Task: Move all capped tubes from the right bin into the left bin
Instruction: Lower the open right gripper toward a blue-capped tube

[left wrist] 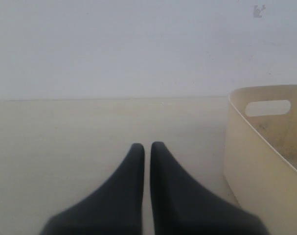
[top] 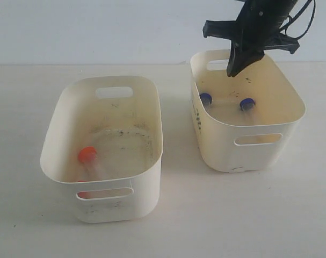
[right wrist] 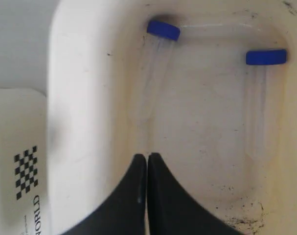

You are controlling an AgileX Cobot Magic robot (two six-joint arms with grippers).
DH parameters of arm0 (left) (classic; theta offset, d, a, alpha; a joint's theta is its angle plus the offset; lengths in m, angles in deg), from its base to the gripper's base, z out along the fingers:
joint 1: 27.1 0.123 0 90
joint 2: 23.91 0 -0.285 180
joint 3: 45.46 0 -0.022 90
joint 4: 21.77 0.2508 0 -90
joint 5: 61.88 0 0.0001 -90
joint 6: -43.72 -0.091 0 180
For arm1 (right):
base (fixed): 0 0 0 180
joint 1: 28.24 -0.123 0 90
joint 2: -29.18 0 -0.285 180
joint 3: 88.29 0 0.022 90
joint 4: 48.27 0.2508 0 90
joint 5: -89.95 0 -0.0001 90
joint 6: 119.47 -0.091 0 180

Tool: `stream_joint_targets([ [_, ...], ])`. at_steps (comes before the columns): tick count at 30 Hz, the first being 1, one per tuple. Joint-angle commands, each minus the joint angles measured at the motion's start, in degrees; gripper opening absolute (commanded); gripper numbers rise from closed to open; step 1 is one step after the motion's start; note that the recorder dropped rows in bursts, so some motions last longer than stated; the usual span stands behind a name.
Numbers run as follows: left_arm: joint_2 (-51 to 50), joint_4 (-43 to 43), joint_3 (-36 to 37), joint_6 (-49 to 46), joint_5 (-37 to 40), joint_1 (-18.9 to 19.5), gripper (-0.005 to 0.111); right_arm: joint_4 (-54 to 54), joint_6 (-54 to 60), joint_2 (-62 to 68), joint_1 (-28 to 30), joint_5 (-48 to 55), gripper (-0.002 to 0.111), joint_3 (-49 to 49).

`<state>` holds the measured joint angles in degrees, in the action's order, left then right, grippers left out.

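Right bin (top: 222, 150): two blue-capped tubes (top: 205, 98) lying on its floor, apart. Left bin (top: 146, 188): orange-capped tube (top: 88, 155) inside. Right gripper (top: 233, 69) pressed closed, empty, above the right bin; left gripper (left wrist: 147, 146) closed, empty, over the tabletop (left wrist: 65, 132).

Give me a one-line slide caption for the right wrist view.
Right gripper, shut and empty, over the right bin, where two blue-capped tubes lie apart on the floor.
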<state>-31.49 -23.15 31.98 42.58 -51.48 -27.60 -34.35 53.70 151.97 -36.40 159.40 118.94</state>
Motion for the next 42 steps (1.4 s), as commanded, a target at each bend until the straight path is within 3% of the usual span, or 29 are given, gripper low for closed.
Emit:
stream_joint_targets([
  [1, -0.2, -0.1, -0.2, 0.2, -0.6, -0.1, 0.004, 1.4, 1.4, 2.3, 0.9, 0.5, 0.000, 0.0],
  [12, -0.2, -0.1, -0.2, 0.2, -0.6, -0.1, 0.004, 4.8, 3.0, 6.2, 0.9, -1.4, 0.002, -0.1],
  [18, -0.2, -0.1, -0.2, 0.2, -0.6, -0.1, 0.004, 5.3, 4.5, 6.7, 0.9, -3.1, 0.031, -1.7],
  [20, -0.2, -0.1, -0.2, 0.2, -0.6, -0.1, 0.004, 5.3, 4.9, 6.8, 0.9, -3.6, 0.036, -2.2],
  [31, -0.2, -0.1, -0.2, 0.2, -0.6, -0.1, 0.004, 3.9, 5.1, 6.9, 0.9, -4.1, 0.035, -3.4],
  [42, -0.2, -0.1, -0.2, 0.2, -0.6, -0.1, 0.004, -6.2, 0.8, 6.9, 0.8, -4.4, 0.035, -3.4],
])
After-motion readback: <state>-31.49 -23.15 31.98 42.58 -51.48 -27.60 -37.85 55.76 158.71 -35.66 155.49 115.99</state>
